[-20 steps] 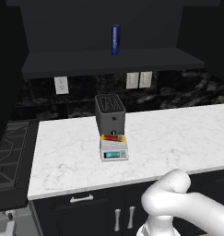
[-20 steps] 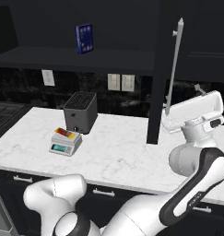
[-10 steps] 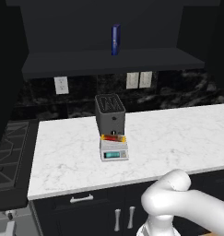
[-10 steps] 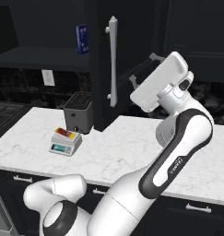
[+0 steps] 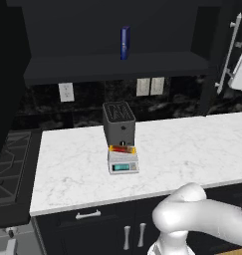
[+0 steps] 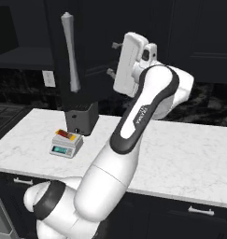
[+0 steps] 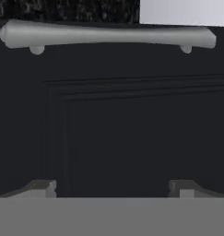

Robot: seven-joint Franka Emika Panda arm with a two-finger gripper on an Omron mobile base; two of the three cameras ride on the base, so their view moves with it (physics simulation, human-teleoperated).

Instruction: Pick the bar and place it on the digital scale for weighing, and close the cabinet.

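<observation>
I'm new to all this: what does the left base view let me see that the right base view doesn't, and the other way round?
Left base view's own: a tall blue box upright on the open shelf, and the slotted top of the dark grey box. Right base view's own: the whole hand, fingers spread with nothing between them, close to the face of the black cabinet door. Shared: the bar lying on the digital scale, the marble counter, and the door's long silver handle.

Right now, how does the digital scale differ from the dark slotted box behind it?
The digital scale is low, flat and white-grey with a teal display; the slotted box is taller and dark grey. The scale carries the bar on its plate; the box has open slots on top. Both stand on the marble counter.
</observation>
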